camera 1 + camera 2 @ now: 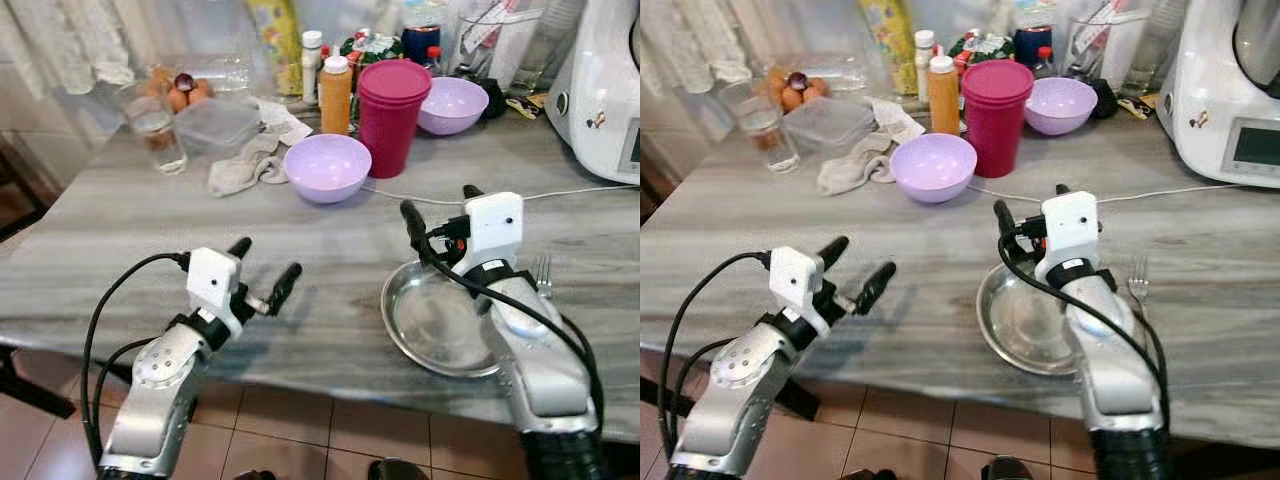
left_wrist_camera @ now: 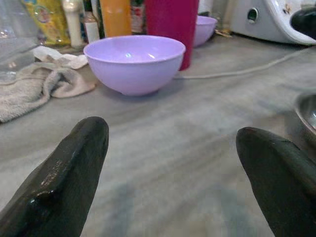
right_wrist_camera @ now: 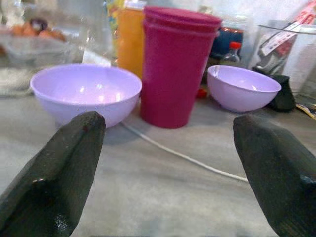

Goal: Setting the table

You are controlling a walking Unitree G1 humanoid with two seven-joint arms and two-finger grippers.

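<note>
You stand at a grey streaky stone table crowded with bottles at the back. The round shiny metal plate lies near the front edge, under your right gripper, whose fingers are wide open and hold nothing. The small silver fork lies just beside the plate at 3 o'clock, pointing to 12. The nearer round lilac plastic bowl sits at 12 o'clock from your left gripper, also wide open and empty. The bowl is a little nearer your right gripper.
</note>
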